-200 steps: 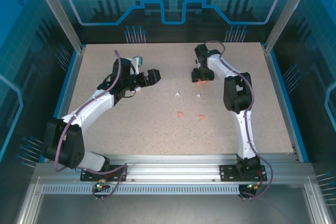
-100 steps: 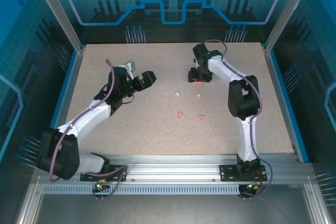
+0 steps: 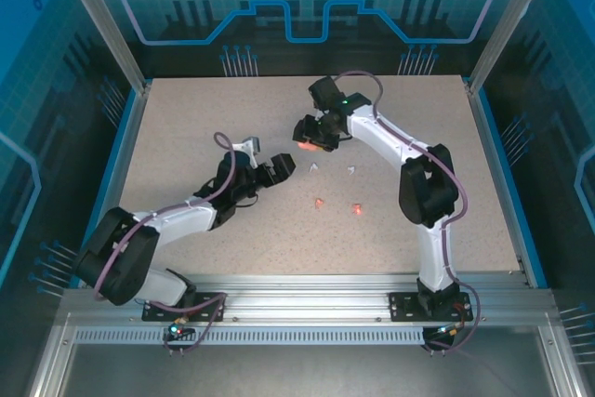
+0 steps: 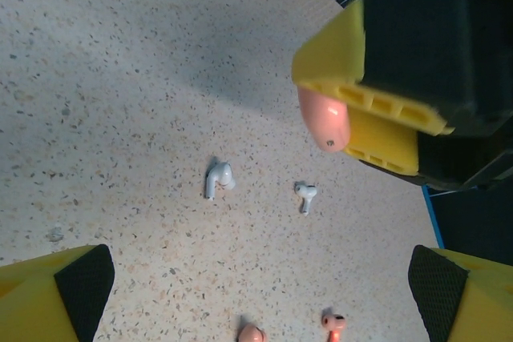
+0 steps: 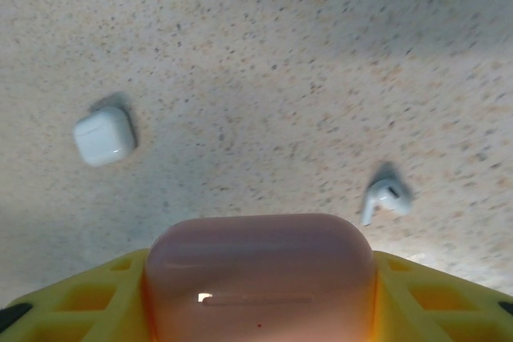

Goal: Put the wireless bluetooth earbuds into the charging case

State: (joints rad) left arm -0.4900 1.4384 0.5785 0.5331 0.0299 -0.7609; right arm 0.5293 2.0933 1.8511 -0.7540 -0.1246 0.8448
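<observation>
Earbuds, four of them, lie loose near the middle of the speckled table. The two white earbuds sit side by side but apart. The two salmon-pink earbuds lie a little closer to the arm bases. None touches another and none is in a case. All four are well away from the blue side rails and from the near and far edges, with bare tabletop open to their right and toward the bases.

The pink charging case is off the table, clamped between the yellow fingers of the right gripper, which hangs just beyond the white pair and slightly to their left. In the right wrist view a white case lies on the table, well apart from one white earbud.

The left gripper hovers well above the table just left of the white earbuds, its jaws spread wide with nothing between them. In its wrist view all four earbuds lie ahead, between its fingertips.

A second ago the right gripper held the pink case farther right, beyond the right-hand white earbud, and it has since carried the case leftward. The left gripper has come nearer the bases and closer to the earbuds, its arm folded lower. The earbuds themselves have not moved.
</observation>
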